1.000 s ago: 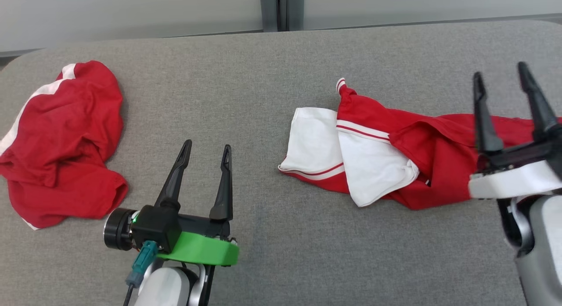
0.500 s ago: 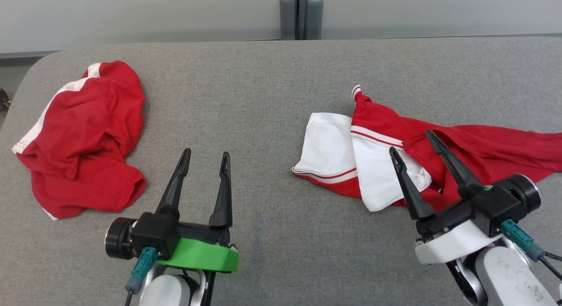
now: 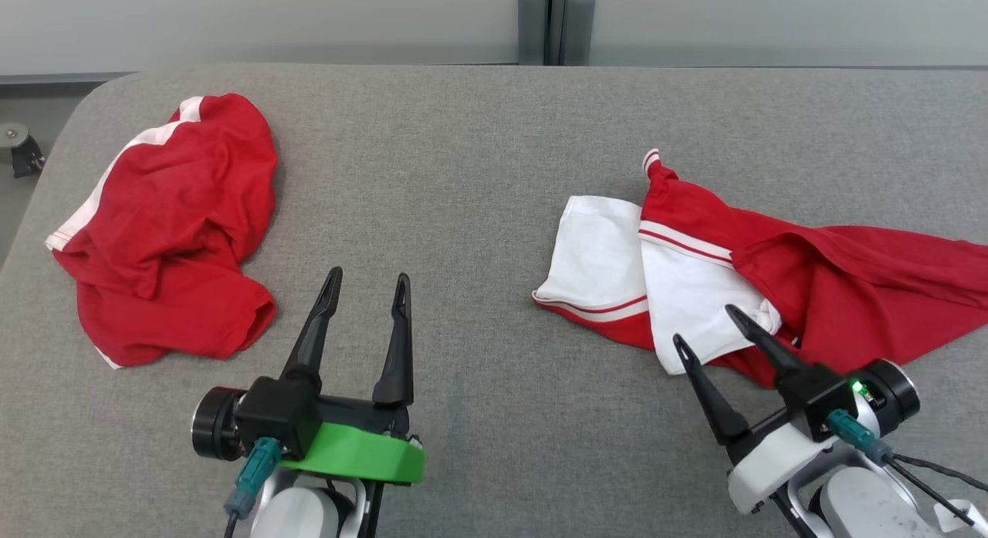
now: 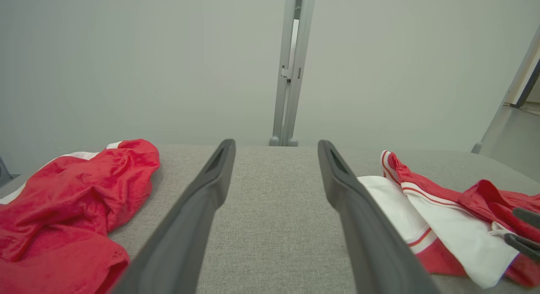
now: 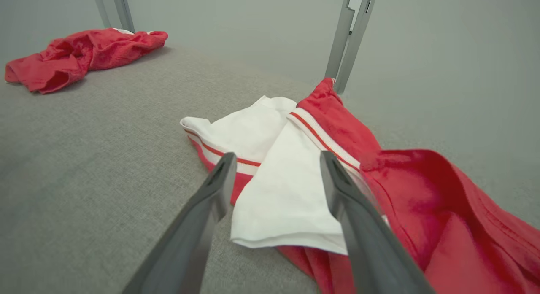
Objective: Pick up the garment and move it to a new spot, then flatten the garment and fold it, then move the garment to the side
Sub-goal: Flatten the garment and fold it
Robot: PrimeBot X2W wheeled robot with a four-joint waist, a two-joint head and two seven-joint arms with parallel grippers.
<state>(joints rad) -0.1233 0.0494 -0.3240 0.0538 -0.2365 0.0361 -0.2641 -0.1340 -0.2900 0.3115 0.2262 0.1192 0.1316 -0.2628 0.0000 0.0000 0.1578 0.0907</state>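
Red-and-white garment (image 3: 772,268) lies crumpled on the right half of the grey desk (image 3: 478,175). Spread wide, the right claw (image 3: 704,324) hovers at its near white edge. The left claw (image 3: 367,275), also spread, hangs over bare desk, near another red garment (image 3: 170,229) at far left.

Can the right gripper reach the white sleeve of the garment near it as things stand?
Probably yes: the right gripper is open and aimed at the white sleeve just ahead, and nothing lies between them.
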